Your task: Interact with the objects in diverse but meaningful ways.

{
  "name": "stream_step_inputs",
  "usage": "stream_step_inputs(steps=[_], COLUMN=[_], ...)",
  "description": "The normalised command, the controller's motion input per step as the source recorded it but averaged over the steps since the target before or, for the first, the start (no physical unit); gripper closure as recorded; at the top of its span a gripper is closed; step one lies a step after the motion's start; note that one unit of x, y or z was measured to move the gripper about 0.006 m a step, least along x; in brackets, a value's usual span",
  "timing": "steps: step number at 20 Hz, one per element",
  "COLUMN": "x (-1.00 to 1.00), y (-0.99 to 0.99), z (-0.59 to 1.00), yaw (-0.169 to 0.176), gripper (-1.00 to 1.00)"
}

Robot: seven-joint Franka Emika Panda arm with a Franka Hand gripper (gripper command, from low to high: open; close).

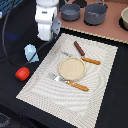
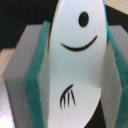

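In the wrist view, the gripper is pinching the white fish-like toy with a drawn eye, smile and fin mark between its two teal-padded fingers, the pads pressing on either flank of the piece while its rounded face is filling most of that picture. In the exterior view the white robot arm is hanging just left of the far corner of the pale woven rectangular placemat, and the clamped toy itself is hidden there behind the arm's body. Just off the mat's edge, toward the exterior view's left, the light blue carton-shaped block is lying on the black tabletop, with the red tomato-like ball sitting near it, closer to the camera. On the mat, the dark brown sausage-like stick is resting beyond the round tan plate, which is sitting between the wooden-handled knife and the wooden-handled fork. Grey pots are standing on the brown board behind.
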Motion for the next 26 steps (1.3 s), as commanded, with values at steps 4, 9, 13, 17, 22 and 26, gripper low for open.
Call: stream_step_inputs(steps=[4,9,13,17,22,26], x=[0.79,0.68,0.61,0.53,0.56,0.64], y=[-0.31,-0.56,-0.69,-0.75,-0.81,-0.72], z=[0.94,0.52,0.32,0.19,0.0,0.02], yaw=[-0.028,-0.037,-0.004,0.0,-0.022,-0.042], gripper=[1.0,1.0,1.0,1.0,1.0,1.0])
